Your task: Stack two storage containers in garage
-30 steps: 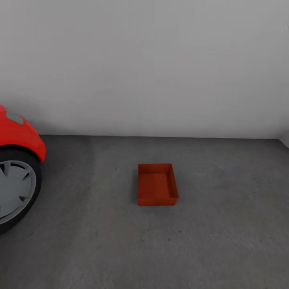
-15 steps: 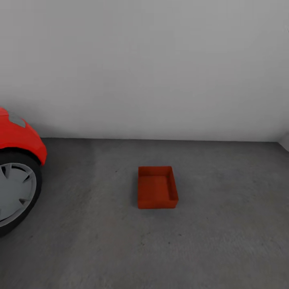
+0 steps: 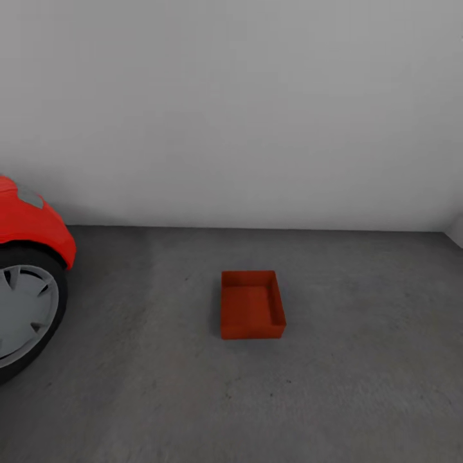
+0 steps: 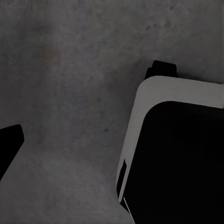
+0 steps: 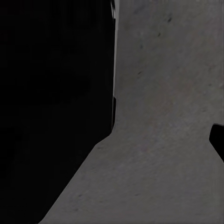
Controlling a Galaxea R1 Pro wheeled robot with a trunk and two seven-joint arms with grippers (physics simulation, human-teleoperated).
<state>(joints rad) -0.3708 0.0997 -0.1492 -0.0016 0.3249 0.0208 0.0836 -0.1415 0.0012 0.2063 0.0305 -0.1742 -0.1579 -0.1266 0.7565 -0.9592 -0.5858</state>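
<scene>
Facing one rigid, light-looking storage container [image 3: 252,305] on the garage floor [image 3: 360,360], I favoured gripping its thin walls, finger spread unreadable.

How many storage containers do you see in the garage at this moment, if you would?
1: a storage container sits on the floor, right of the red car. Another may lie outside the view.

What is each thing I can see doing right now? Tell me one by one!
storage container: sitting upright on the floor, open on top, nothing inside, nothing stacked on it.
red car: parked at the left, its front wheel resting on the floor, apart from the container.
floor: grey concrete, holding the container and the car.
wall: plain white, behind the container.
</scene>
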